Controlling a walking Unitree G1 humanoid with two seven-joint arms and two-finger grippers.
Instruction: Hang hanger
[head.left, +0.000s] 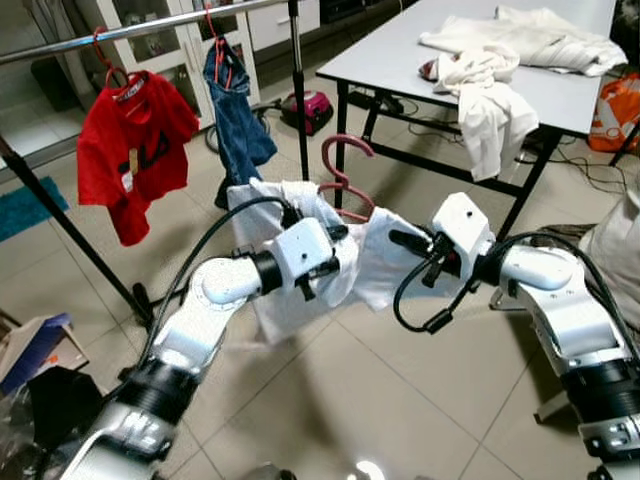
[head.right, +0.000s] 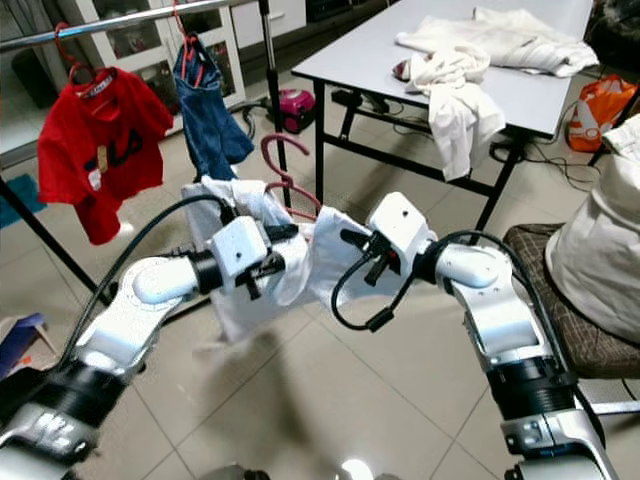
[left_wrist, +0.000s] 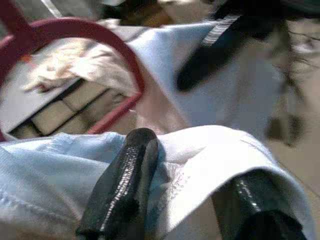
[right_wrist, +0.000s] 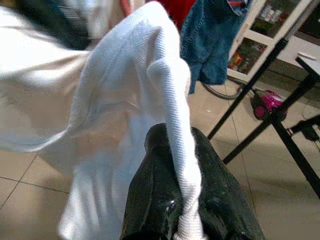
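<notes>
Hanger (head.left: 343, 178) pink, curved hook upright; white shirt (head.left: 290, 260) draped on it.

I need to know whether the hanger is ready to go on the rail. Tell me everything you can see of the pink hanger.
The pink hanger looks like plastic, with a curved hook standing above a white garment draped over it; its lower parts are mostly hidden by the cloth. It is held up in the air between both arms, below the clothes rail, not hung yet. The left gripper is open in the cloth and the right gripper pinches the garment's fabric.
</notes>
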